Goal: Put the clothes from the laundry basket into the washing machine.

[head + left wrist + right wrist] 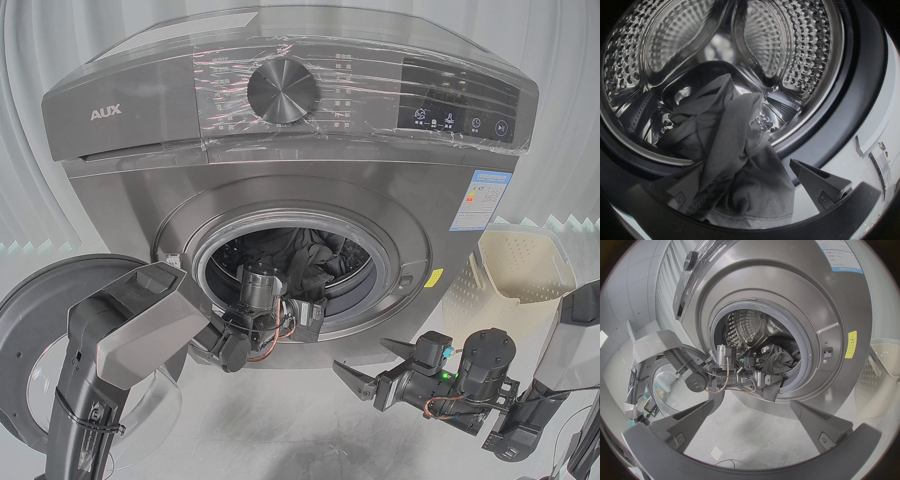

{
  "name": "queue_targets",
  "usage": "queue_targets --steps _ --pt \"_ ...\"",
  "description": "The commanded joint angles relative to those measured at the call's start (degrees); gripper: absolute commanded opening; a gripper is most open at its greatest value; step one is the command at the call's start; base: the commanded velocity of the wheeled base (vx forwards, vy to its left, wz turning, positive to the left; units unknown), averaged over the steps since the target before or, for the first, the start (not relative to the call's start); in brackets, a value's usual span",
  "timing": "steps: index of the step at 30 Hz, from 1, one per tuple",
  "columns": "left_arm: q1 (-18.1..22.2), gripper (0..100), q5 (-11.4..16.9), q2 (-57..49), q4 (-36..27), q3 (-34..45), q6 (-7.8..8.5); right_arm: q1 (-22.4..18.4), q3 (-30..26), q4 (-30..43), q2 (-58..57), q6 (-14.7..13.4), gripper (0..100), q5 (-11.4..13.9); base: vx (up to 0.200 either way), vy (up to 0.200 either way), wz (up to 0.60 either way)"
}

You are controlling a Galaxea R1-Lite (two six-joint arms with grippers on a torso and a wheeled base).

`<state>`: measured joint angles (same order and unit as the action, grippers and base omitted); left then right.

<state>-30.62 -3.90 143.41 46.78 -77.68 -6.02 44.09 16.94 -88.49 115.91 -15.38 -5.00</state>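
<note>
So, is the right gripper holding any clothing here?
No, the right gripper is open and empty in front of the washing machine.

Left hand (735, 176), clothes (731, 125) block lower drum mouth (294, 216); upper part open.

Dark clothes (776, 360) hang over the rim of the open washer (787, 280), against the left gripper (767, 379). The right gripper (751, 404) faces them, jaws apart.

Head cam sits up high, looking down at the washing machine (125, 187), pretty close. Left wrist cam is right at the opening, staring past its fingers (818, 184) into the drum (775, 47). Right wrist cam hangs farther back, with the same opening beyond its fingers (822, 424). All three share the drum mouth.
</note>
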Motion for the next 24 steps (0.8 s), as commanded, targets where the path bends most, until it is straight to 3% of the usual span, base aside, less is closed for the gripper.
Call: queue_targets --steps 1,4,5,12,18,24 --pt "-0.4 100 0.03 -0.59 -0.02 1.83 0.31 0.03 0.02 -0.01 0.02 0.0 100 -0.01 0.0 0.0 0.0" --pt "-0.14 100 0.03 0.64 -0.02 1.3 0.92 0.03 0.02 -0.01 0.02 0.0 100 -0.01 0.0 0.0 0.0" --pt "0.04 0 0.03 0.91 -0.02 1.13 1.1 0.03 0.02 -0.01 0.02 0.0 100 -0.01 0.0 0.0 0.0" --pt "0.3 0 0.03 1.61 0.6 -0.37 1.19 0.03 0.11 -0.01 0.02 -0.08 100 0.08 0.0 0.0 0.0" --pt "0.74 0 -0.58 1.43 0.6 -4.94 0.31 0.03 0.19 -0.01 0.11 -0.08 100 -0.01 0.0 0.0 0.0" --pt "2.23 0 -3.31 3.63 1.21 -14.78 -2.06 -0.06 0.19 -0.01 0.11 -0.08 100 0.08 0.0 0.0 0.0"
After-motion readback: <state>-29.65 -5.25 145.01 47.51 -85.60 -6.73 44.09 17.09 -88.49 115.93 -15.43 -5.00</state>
